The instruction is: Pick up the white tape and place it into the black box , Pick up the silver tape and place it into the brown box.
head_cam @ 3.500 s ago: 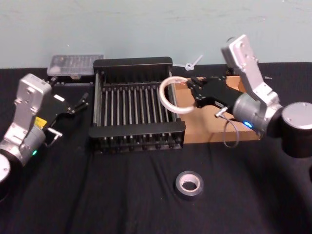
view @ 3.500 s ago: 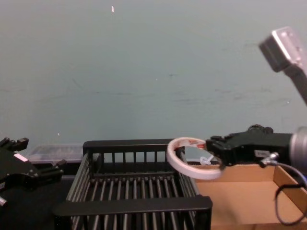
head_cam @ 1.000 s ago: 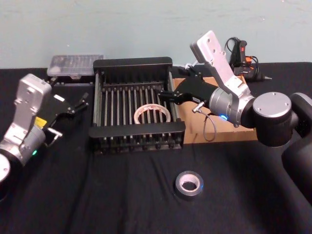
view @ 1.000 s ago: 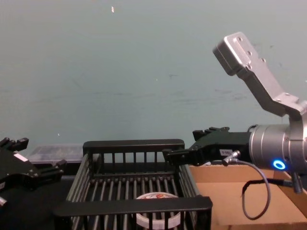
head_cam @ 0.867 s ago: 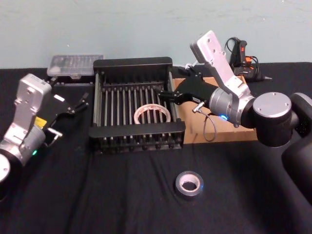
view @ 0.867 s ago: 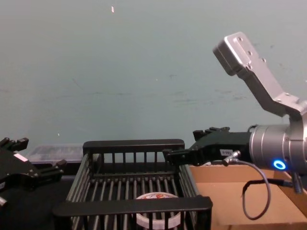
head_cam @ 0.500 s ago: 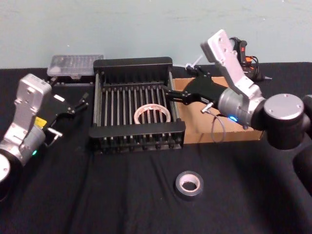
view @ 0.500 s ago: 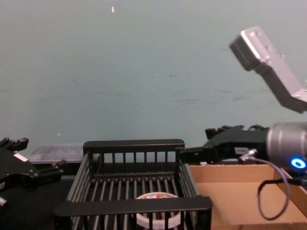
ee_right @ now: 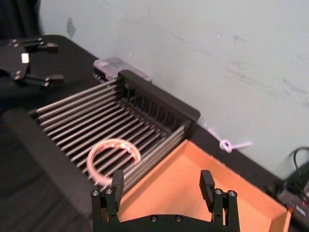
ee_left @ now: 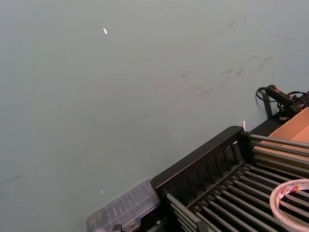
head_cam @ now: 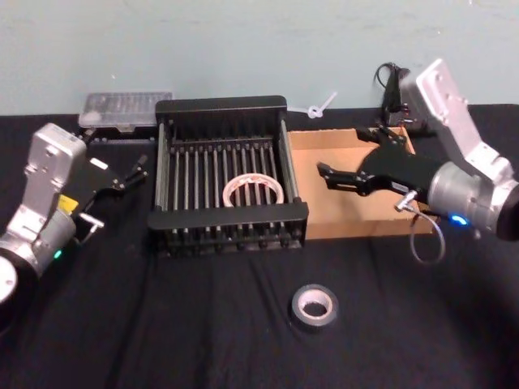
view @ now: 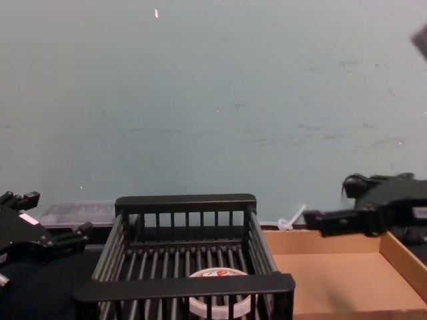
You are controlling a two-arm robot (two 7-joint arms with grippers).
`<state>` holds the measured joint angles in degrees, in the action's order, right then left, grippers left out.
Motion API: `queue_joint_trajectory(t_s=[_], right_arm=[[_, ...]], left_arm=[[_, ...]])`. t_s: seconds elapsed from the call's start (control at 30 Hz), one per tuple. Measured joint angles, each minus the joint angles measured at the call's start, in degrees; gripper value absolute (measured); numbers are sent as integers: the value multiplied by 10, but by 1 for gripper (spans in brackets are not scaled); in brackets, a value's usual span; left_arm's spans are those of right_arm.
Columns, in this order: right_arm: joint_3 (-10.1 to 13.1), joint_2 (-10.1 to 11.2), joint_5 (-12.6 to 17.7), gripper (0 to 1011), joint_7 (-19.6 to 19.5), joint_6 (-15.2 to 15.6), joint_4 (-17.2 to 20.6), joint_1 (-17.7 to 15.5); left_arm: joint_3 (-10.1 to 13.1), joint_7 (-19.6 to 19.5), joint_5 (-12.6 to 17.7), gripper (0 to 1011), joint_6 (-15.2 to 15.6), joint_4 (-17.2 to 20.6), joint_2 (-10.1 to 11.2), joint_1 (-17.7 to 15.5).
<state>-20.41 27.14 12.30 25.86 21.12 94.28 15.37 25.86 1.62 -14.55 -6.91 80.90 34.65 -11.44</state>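
Observation:
The white tape (head_cam: pixel 253 190) (ee_right: pixel 126 145) (ee_left: pixel 289 186) (view: pixel 200 305) lies flat on the slatted floor of the black box (head_cam: pixel 231 216) (ee_right: pixel 159 94) (view: pixel 187 287), near its front right. My right gripper (head_cam: pixel 340 151) (ee_right: pixel 161 181) (view: pixel 325 200) hangs open and empty above the brown box (head_cam: pixel 365 225) (ee_right: pixel 169 188) (view: pixel 333 280), to the right of the crate. The silver tape (head_cam: pixel 324 316) rests on the black cloth in front of both boxes. My left gripper (head_cam: pixel 138 166) (view: pixel 50 213) is parked open to the left of the crate.
A clear plastic case (head_cam: pixel 126 107) sits behind the crate's left corner. A white tie (head_cam: pixel 320 105) and a black glue gun (head_cam: pixel 393 89) lie behind the brown box. The black cloth spreads around the silver tape.
My right gripper let go of the white tape, which now lies in the crate. It then drew back to the right, from the crate's right rim to above the brown box.

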Motion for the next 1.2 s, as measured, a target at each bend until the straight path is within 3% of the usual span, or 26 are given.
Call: queue_joint_trajectory(t_s=[0.27,0.53,1.2], right_arm=[[11,43,29,1000,11,30,54,-49],[3,71,50,1000,22,47,84,-86],[-50,109,69,1000,45,71,89,-96]], left_arm=[[0,0,0,1001,0,0,0,0],[0,0,0,1002,0,0,0,0],[0,0,0,1001,0,0,0,0]])
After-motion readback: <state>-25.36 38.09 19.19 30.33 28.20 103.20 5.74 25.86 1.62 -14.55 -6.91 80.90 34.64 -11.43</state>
